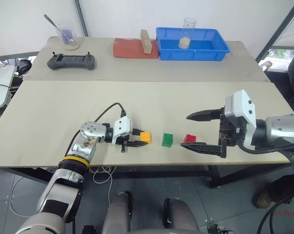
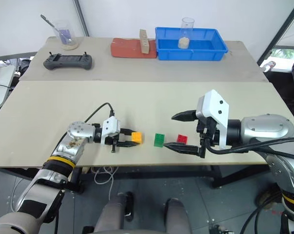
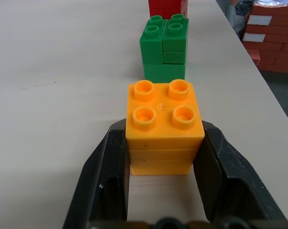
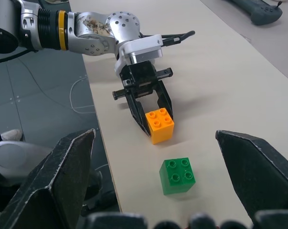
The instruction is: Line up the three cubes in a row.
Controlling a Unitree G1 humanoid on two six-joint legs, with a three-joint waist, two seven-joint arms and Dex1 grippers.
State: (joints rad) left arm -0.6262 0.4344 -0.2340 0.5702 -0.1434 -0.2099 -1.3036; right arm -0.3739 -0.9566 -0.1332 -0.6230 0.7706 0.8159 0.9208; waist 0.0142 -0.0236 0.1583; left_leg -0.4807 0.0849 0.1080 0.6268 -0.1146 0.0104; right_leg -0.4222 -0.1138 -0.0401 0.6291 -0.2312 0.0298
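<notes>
The left claw [image 1: 137,141] lay low over the near edge of the tabletop [image 1: 64,112], clenched on the orange-yellow cube [image 1: 145,137]. Its two black fingers [image 3: 108,176] pressed against opposite sides of that cube, which stood with its studs up and its base on the tabletop. Just beyond the left claw's tips, along the line it pointed, stood the green cube [image 1: 167,140], close to the held cube with a narrow strip of bare tabletop between them. Past the green one, further along the same line, sat the red cube [image 1: 189,138], so the three formed a rough row parallel to the near edge.

The right claw [image 1: 198,130] hung above the tabletop on the far side of the row from the left claw, released and spread wide, gripping nothing. It pointed back toward the left claw, one finger [image 1: 203,115] held high, the other finger [image 1: 200,146] also well above the tabletop, not touching the red cube. The red cube was the nearest of the three to this claw's tips.

Well beyond both claws, at the back of the tabletop, stood a blue tray [image 1: 220,51], a flat red slab [image 1: 129,48] with a tan block [image 1: 146,41] upright on it, and a dark handheld controller [image 1: 71,61].
</notes>
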